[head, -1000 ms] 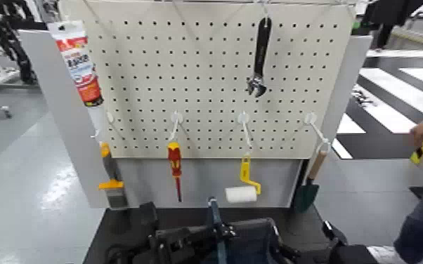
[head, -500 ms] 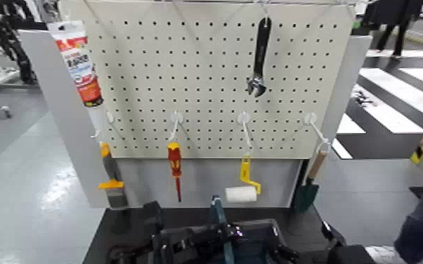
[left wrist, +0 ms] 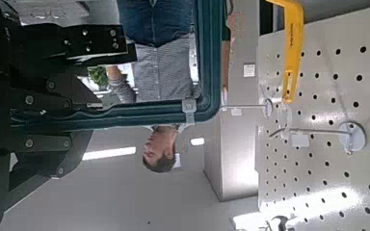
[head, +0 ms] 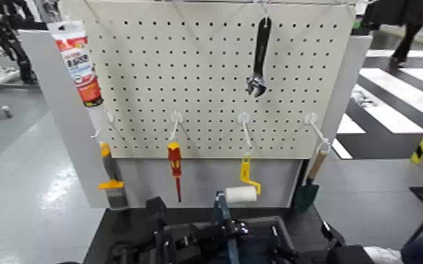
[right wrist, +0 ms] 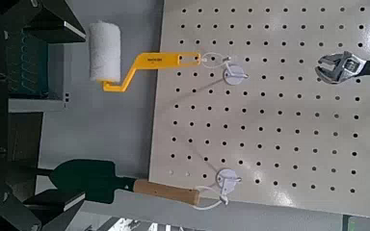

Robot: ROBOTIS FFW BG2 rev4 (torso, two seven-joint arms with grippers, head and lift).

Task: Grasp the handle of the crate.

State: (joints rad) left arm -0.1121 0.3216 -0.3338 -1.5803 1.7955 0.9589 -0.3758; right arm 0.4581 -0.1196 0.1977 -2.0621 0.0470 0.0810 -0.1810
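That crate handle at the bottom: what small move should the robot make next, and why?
Probably close a tool on the handle. In the head view the thin bar stands upright over the crate, with dark arm parts crowded round its base, but a grip cannot be seen.

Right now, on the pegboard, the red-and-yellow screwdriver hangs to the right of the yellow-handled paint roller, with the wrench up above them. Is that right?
Not quite. In the head view the screwdriver hangs to the left of the paint roller, not the right. The rest holds: both hang from hooks on the pegboard, and the wrench hangs higher up.
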